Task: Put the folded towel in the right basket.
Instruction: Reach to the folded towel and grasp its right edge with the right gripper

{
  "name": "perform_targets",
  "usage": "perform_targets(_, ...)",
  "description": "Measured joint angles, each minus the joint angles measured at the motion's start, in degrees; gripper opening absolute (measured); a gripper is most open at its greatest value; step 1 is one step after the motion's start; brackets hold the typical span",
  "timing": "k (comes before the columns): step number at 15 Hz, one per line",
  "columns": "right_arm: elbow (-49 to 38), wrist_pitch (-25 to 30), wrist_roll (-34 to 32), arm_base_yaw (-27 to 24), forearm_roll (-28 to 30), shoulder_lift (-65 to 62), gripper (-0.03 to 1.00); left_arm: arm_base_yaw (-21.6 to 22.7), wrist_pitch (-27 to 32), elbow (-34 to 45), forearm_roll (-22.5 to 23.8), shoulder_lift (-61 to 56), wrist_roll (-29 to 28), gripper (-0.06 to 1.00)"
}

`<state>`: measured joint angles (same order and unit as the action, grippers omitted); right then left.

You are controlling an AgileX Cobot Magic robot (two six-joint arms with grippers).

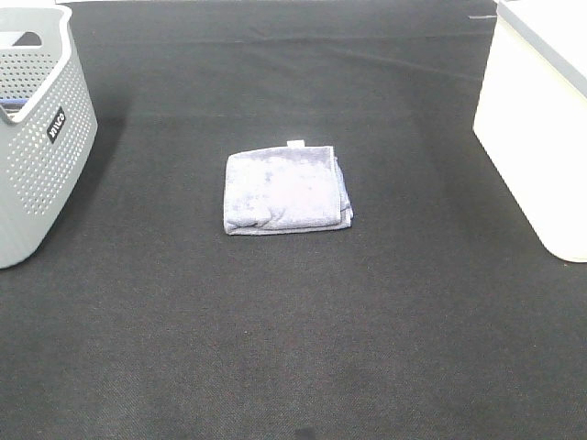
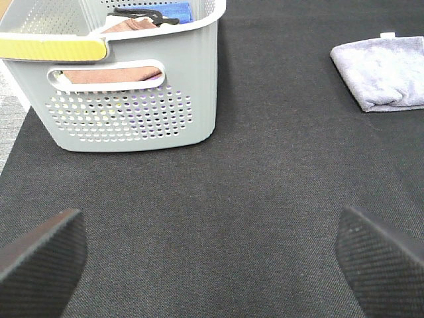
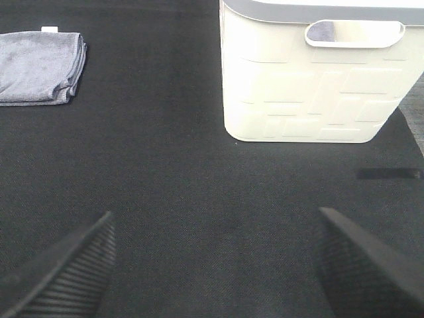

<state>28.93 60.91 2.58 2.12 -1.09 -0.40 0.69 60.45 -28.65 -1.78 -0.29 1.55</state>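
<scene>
A folded lavender-grey towel (image 1: 287, 191) lies flat on the black mat in the middle of the exterior view. It also shows in the left wrist view (image 2: 387, 81) and the right wrist view (image 3: 41, 67). The right basket (image 1: 541, 119) is cream white and stands at the right edge; the right wrist view shows it (image 3: 311, 79) with a handle slot. Neither gripper shows in the exterior view. My left gripper (image 2: 212, 262) is open and empty above the mat. My right gripper (image 3: 215, 265) is open and empty above the mat, away from the towel.
A grey perforated basket (image 1: 37, 128) stands at the left edge; the left wrist view shows it (image 2: 132, 112) holding a brown cloth, a blue item and a black clip. The black mat (image 1: 293, 348) covers the table.
</scene>
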Motion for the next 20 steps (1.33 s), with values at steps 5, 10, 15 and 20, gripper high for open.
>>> perform_targets(5,0.0,0.0,0.0,0.0,0.0,0.0,0.77,0.0,0.0,0.0,0.0,0.0,0.0,0.97)
perform_targets(10,0.0,0.0,0.0,0.0,0.0,0.0,0.77,0.0,0.0,0.0,0.0,0.0,0.0,0.97)
perform_targets(15,0.0,0.0,0.0,0.0,0.0,0.0,0.77,0.0,0.0,0.0,0.0,0.0,0.0,0.97)
perform_targets(20,0.0,0.0,0.0,0.0,0.0,0.0,0.77,0.0,0.0,0.0,0.0,0.0,0.0,0.97)
